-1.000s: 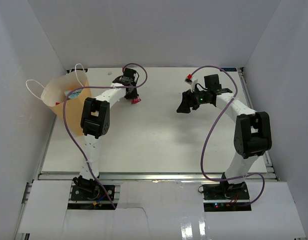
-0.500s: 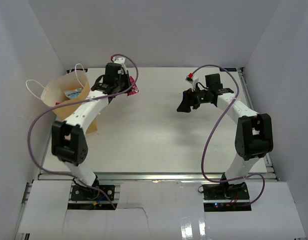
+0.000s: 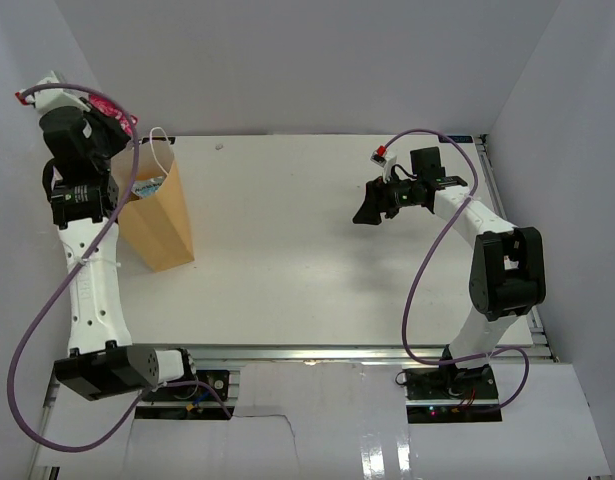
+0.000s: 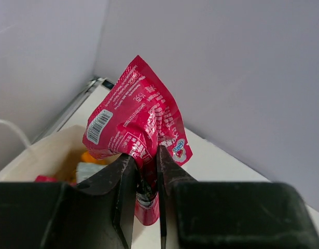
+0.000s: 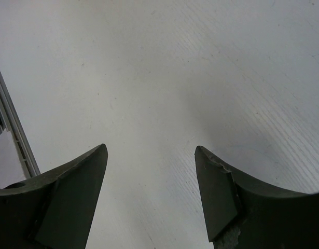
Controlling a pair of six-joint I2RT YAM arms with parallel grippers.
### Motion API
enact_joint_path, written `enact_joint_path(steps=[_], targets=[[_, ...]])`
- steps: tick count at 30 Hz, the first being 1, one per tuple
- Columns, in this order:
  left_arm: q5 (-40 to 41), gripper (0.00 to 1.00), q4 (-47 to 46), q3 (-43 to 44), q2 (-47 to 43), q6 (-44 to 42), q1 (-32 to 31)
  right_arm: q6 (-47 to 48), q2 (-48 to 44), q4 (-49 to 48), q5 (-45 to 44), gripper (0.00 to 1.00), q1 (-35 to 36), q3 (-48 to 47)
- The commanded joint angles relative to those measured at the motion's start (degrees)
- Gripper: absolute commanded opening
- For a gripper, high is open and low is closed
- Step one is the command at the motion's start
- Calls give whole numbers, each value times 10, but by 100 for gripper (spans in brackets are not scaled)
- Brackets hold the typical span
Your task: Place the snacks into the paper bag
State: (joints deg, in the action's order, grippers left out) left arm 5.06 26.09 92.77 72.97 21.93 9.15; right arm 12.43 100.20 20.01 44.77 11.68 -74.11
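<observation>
While my left gripper [image 4: 147, 158] pinches a crinkled red packet [image 4: 134, 111] over the kraft bag [image 3: 165, 222] at ten o'clock, right gripper [image 5: 150, 166] gapes.

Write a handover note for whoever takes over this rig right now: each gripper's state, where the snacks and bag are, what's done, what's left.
Left gripper: fingers shut on a red packet, raised high by the open mouth of the paper bag at the table's far left.
Right gripper: open, empty, over bare table.
Done: several snacks lie inside the bag.
Left: release the red packet into the bag; no other loose packet is plainly visible.
</observation>
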Motion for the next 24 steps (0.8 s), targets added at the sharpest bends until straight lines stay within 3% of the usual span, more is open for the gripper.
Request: enact_joint_path(steps=[1, 9, 12, 15, 16, 19, 24], targets=[[-21, 14, 59, 12, 21, 68, 73, 1, -6, -5, 19, 74, -3, -8], [-73, 17, 95, -2, 84, 87, 111, 12, -21, -5, 13, 74, -4, 5], [-78, 28, 92, -17, 85, 89, 111, 14, -24, -5, 11, 74, -8, 7], [-85, 52, 93, -17, 87, 89, 112, 14, -22, -4, 11, 74, -8, 6], [-86, 65, 95, -15, 86, 89, 111, 14, -22, -4, 12, 74, -8, 6], [-93, 84, 96, -5, 80, 91, 111, 15, -22, -2, 12, 74, -9, -1], [-166, 97, 65, 21, 57, 85, 111, 49, -39, 24, -4, 75, -11, -33]])
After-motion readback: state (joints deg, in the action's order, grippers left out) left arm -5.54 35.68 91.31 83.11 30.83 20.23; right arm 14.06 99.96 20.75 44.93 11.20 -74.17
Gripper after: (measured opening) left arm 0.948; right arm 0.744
